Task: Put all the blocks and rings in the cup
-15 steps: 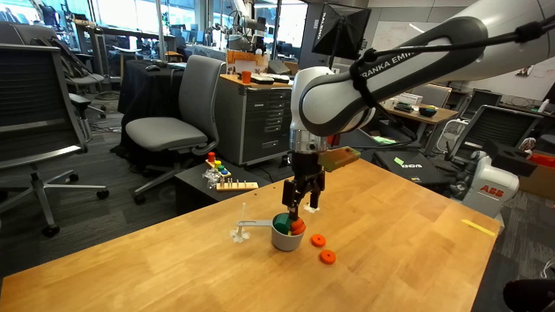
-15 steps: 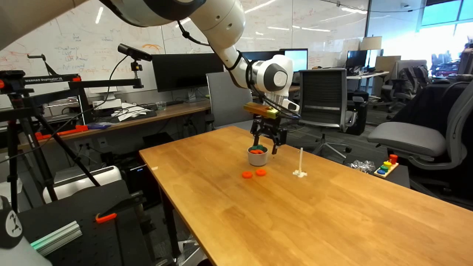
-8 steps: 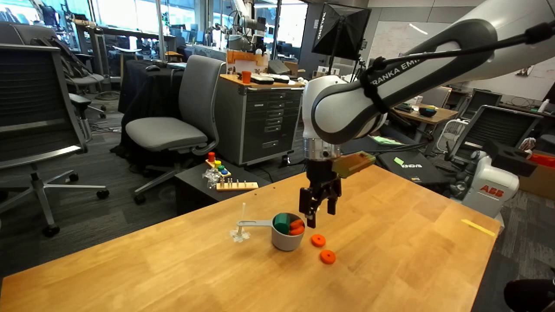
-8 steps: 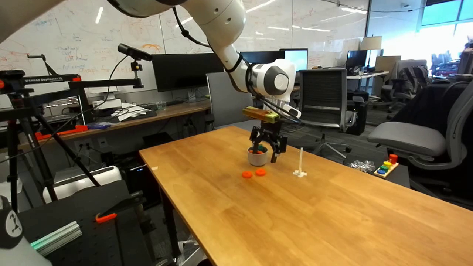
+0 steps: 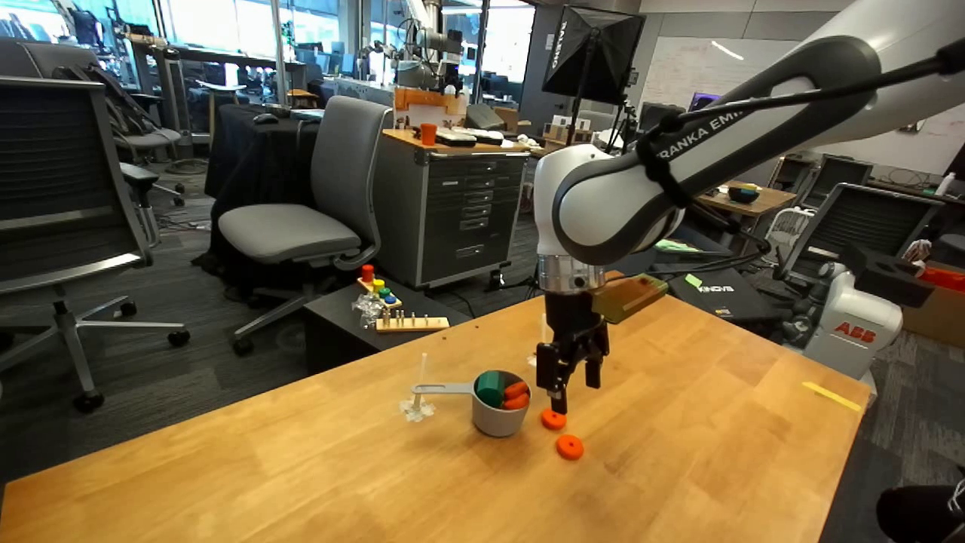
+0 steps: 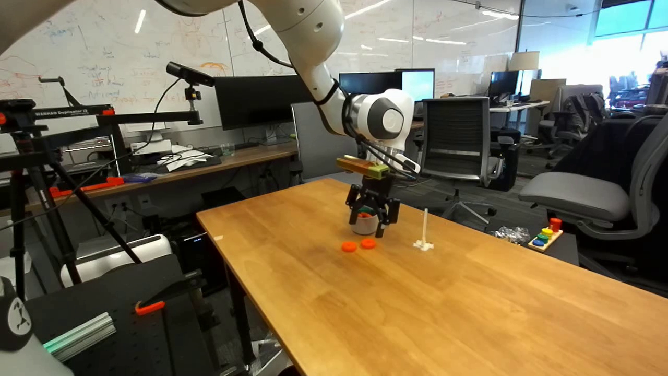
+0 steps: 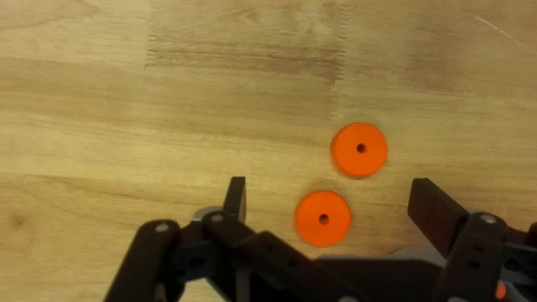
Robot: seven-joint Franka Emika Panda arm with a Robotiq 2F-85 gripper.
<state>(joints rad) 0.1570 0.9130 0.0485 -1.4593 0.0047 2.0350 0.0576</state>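
The grey cup (image 5: 497, 420) stands upright on the table, its pale handle (image 5: 445, 389) sticking out sideways. It holds a green piece (image 5: 489, 388) and orange pieces (image 5: 516, 403). No yellow piece shows in it. One orange ring (image 5: 552, 421) lies flat beside the cup and a second orange ring (image 5: 569, 448) lies close to it. My gripper (image 7: 327, 198) is open and empty above the table. In the wrist view the nearer ring (image 7: 323, 233) sits between the spread fingers, the farther ring (image 7: 360, 165) just ahead. The cup's grey edge (image 7: 419, 251) shows partly behind the gripper.
A thin pale peg (image 6: 425, 227) is taped upright on the wooden table (image 5: 301, 467) near the cup handle. Another peg (image 5: 543, 328) stands behind the gripper. A low black side table with a peg toy (image 5: 411, 324) stands beyond the table edge.
My gripper has left the cup, moved sideways to the rings and come lower over them. The pieces in the cup have settled slightly. The cup and the rings on the table have not moved.
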